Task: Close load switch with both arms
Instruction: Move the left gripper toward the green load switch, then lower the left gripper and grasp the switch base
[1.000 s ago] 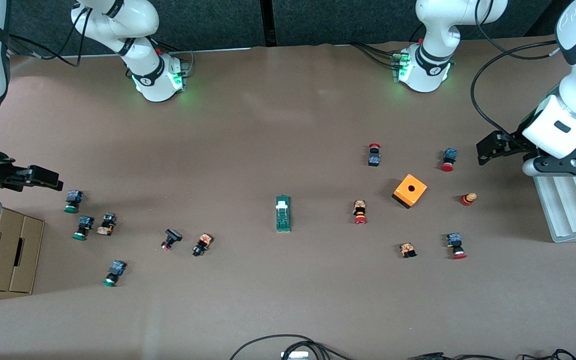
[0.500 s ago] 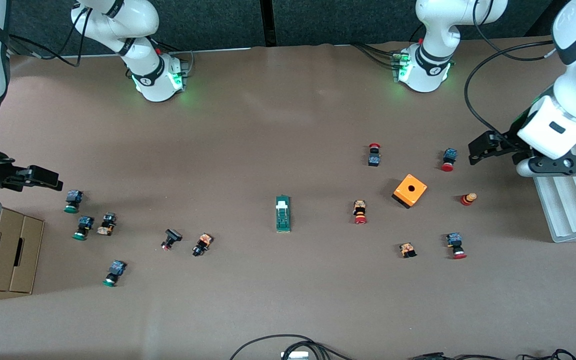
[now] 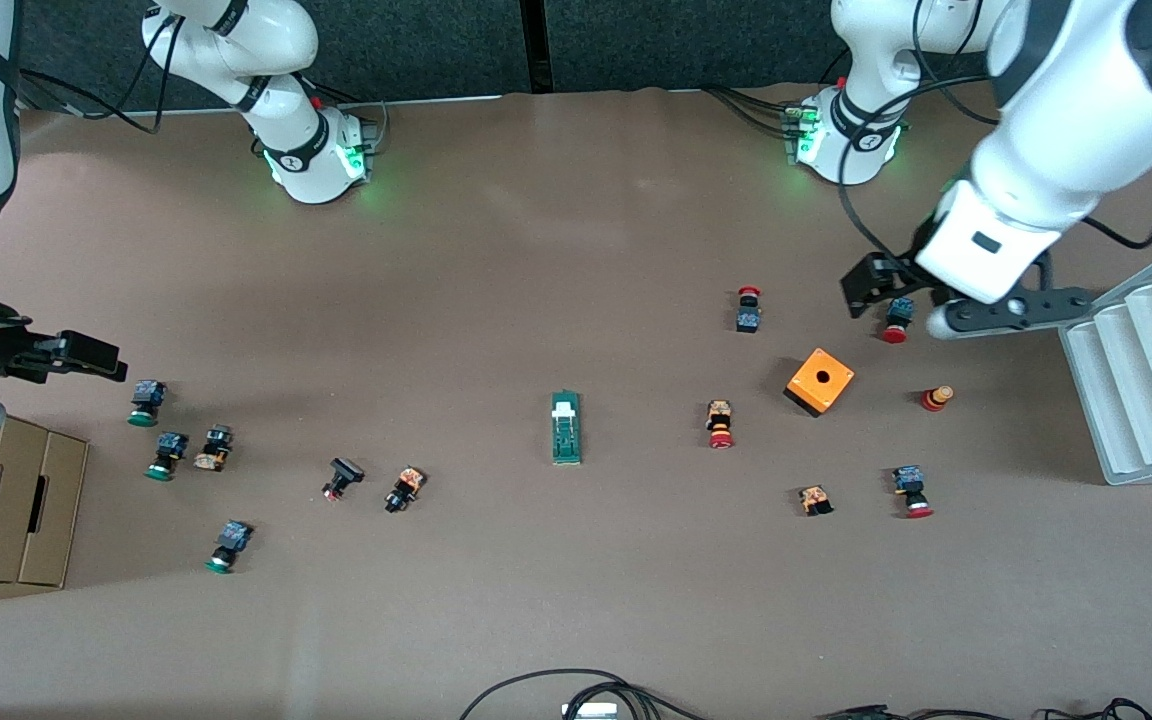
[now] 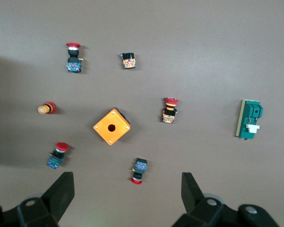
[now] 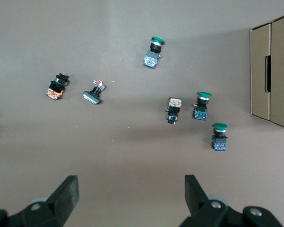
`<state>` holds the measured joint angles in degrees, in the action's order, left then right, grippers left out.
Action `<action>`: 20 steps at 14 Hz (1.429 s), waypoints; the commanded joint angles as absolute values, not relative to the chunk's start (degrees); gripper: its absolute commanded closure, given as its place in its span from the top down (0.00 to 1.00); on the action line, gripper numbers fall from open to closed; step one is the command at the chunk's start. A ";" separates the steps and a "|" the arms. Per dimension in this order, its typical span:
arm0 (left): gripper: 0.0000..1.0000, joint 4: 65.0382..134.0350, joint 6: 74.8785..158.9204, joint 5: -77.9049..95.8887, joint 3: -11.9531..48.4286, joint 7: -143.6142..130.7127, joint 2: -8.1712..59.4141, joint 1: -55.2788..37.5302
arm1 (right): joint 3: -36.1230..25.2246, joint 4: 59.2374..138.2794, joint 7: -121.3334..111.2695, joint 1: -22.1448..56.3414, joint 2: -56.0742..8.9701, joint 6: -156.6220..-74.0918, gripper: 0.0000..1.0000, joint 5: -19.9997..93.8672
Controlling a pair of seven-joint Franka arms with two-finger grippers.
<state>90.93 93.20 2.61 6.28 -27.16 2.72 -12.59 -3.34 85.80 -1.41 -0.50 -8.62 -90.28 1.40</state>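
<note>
1. Task object. The load switch (image 3: pixel 566 428), a narrow dark-green rectangular block with a white sliding tab, lies flat near the middle of the brown table (image 3: pixel 536 250). Its long axis runs toward the front camera, and the white tab sits at the end farther from that camera. Nothing touches it. My left wrist view also shows it, well apart from my fingers.

2. Left claw. My left gripper (image 3: pixel 861 290) hangs in the air toward the left arm's end of the table. It is over a small red-capped push-button with a dark body (image 3: pixel 898 320). Both fingers (image 4: pixel 61 191) are spread wide and released, with nothing between them. An orange cube with a round hole in its top (image 3: pixel 820 380) stands nearer to the front camera than that push-button. The load switch is well apart from this claw, toward the table's middle.

3. Right claw. My right gripper (image 3: pixel 96 360) waits in the air at the right arm's end of the table. It is just beside a green-capped push-button (image 3: pixel 144 402) and a slotted brown cardboard box (image 3: pixel 6 500). Its fingers (image 5: pixel 66 191) are likewise spread and empty.

4. Other items. A grey ribbed plastic tray (image 3: pixel 1136 370) rests at the left arm's end of the table.
</note>
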 commanded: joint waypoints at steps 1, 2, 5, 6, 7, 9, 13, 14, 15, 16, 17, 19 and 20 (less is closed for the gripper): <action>1.00 89.39 93.60 2.11 5.98 -32.94 4.22 -15.98 | -3.34 86.13 -1.76 -0.53 -9.40 -91.23 1.00 0.88; 1.00 89.47 94.47 2.11 5.98 -34.53 4.39 -17.04 | -3.34 86.13 -1.76 -0.79 -10.01 -91.67 1.00 0.97; 1.00 89.74 98.25 1.93 5.98 -40.50 5.36 -20.73 | -3.34 86.13 -1.76 -0.88 -12.03 -92.46 1.00 1.05; 1.00 89.91 99.74 1.24 5.98 -43.13 5.97 -22.57 | -3.34 86.13 -1.76 -0.88 -12.74 -93.33 1.00 1.05; 1.00 89.91 101.23 -0.42 5.98 -46.11 6.93 -24.85 | -3.34 86.13 -1.76 -0.88 -13.44 -94.56 1.00 1.23; 1.00 90.00 105.18 -4.11 5.98 -52.70 9.39 -29.95 | -3.60 86.13 -1.84 -1.14 -14.76 -95.27 1.00 1.75; 1.00 90.17 114.23 -8.95 5.89 -62.65 14.84 -37.16 | -3.78 86.04 -5.09 -0.97 -17.13 -95.71 1.00 3.16; 1.00 90.26 116.61 -11.40 5.89 -65.19 16.42 -38.40 | -3.78 86.04 -6.05 -1.05 -17.49 -95.71 1.00 3.34; 1.00 90.26 118.63 -13.60 5.89 -68.70 17.83 -39.63 | -3.78 86.04 -7.20 -0.97 -18.10 -95.63 1.00 3.25; 1.00 90.35 120.31 -15.80 5.89 -72.12 19.32 -41.29 | -3.78 86.04 -8.25 -0.71 -18.80 -95.63 1.00 3.16; 1.00 90.35 121.19 -19.04 5.89 -74.51 20.73 -42.79 | -3.78 86.04 -9.48 -0.88 -18.81 -95.45 1.00 3.16; 1.00 90.26 122.60 -25.55 5.89 -79.16 23.63 -45.43 | -3.78 86.04 -15.78 -1.05 -18.98 -95.01 1.00 3.25; 1.00 90.09 124.09 -27.23 5.89 -82.23 25.03 -46.05 | -3.69 86.04 -18.52 -1.14 -18.90 -94.66 1.00 3.43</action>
<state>91.31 122.22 -23.26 6.65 -77.35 22.48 -44.04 -3.70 86.03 -13.33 -0.74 -19.17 -94.95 1.89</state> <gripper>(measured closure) 0.000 0.000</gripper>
